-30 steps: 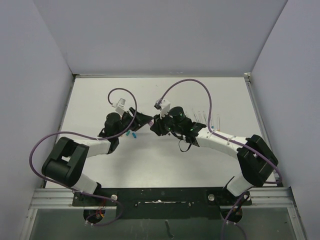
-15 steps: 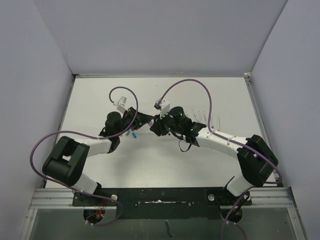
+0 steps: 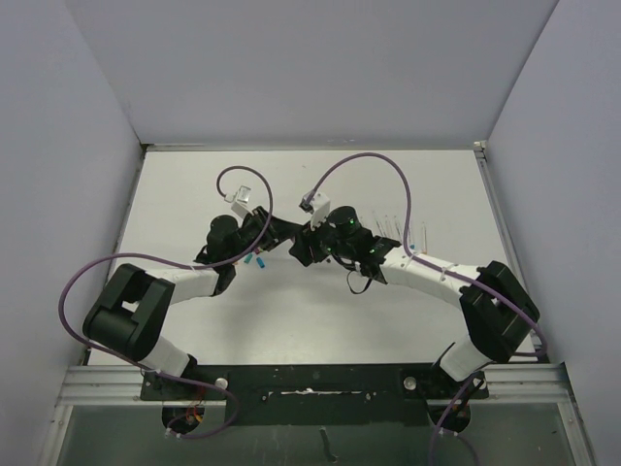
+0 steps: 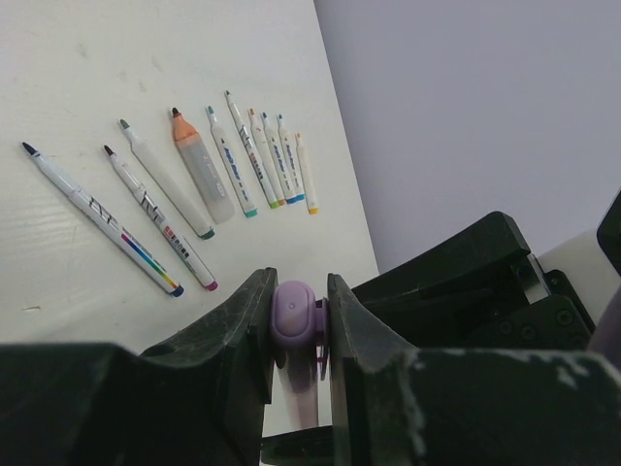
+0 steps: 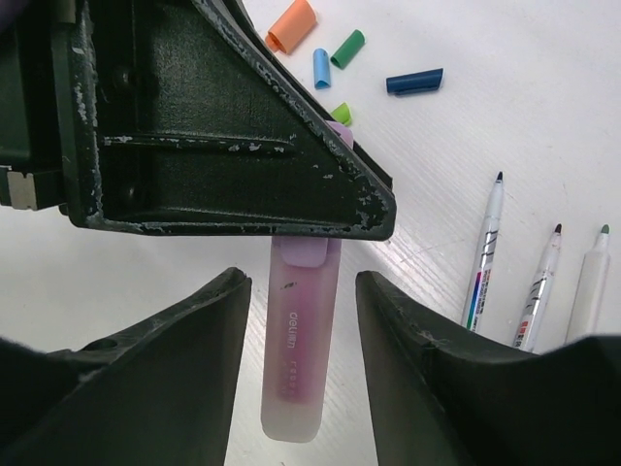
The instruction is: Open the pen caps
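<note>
Your left end effector [image 4: 299, 296] is clenched on the lilac cap [image 4: 296, 320] of the fat highlighter [image 5: 299, 359]. It pinches the cap across its width, which I judge anchors the cap so the barrel can be drawn off it. Beyond its tips, a row of uncapped pens [image 4: 201, 175] lies side by side on the bench [image 4: 78, 58]. That looks like finished work set clear of the pulling zone. Your right end effector [image 5: 301, 291] is released: its jaws stand on either side of the highlighter's barrel with a gap showing on both sides. As far as shows, the barrel is carried only through the cap in the left grip. The cap looks still seated, so this one is probably not open yet, and the right jaws are lined up to close on the barrel and pull. Beyond the right end effector, past the left one's black finger, loose caps [image 5: 291, 24] in orange, blue, green and dark blue lie scattered on the bench. To its right lie three of the same uncapped pens. No tray, cup or box is in view, so caps and pens rest straight on the bench.
</note>
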Robot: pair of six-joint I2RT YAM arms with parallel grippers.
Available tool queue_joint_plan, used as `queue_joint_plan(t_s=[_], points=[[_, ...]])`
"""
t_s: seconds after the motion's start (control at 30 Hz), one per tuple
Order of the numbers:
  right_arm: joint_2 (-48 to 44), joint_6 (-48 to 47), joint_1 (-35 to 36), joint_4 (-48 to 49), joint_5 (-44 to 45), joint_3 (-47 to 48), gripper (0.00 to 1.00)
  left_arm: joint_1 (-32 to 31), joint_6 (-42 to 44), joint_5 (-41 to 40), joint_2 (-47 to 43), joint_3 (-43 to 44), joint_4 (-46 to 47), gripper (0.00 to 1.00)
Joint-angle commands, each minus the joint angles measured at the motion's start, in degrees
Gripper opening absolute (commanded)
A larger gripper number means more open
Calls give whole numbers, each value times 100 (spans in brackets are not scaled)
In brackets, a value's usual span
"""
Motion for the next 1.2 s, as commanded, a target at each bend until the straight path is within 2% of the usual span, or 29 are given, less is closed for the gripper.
queue_joint_plan(t_s=[0.0,0.13,0.27,0.33,0.37,0.47,0.77,0.97,1.17], points=[[105,-2,-34,198,-64,292,45,-64,128,88,12,266,241,0],[127,2,-37,177,-78,324,32,-78,132,89,26,284,236,0],[136,-11,-45,139,-56,347,15,-94,166,81,17,311,192,0],[114,-11,-41,137,-47,342,3,-96,205,51,4,317,153,0],[102,-4,-45,131,-34,332,0,-98,230,31,-4,326,98,0],[12,4,-45,83,-28,225,0,-65,510,-109,-97,486,-306,0],[-639,280,43,14,14,-696,0,443,2024,-1386,-203,1555,-2186,0],[-1328,405,270,-85,260,-1237,0,1025,2071,-1215,101,1800,-2292,0],[-1457,306,271,-320,369,-1159,0,1171,2092,-1277,96,1701,-2279,0]])
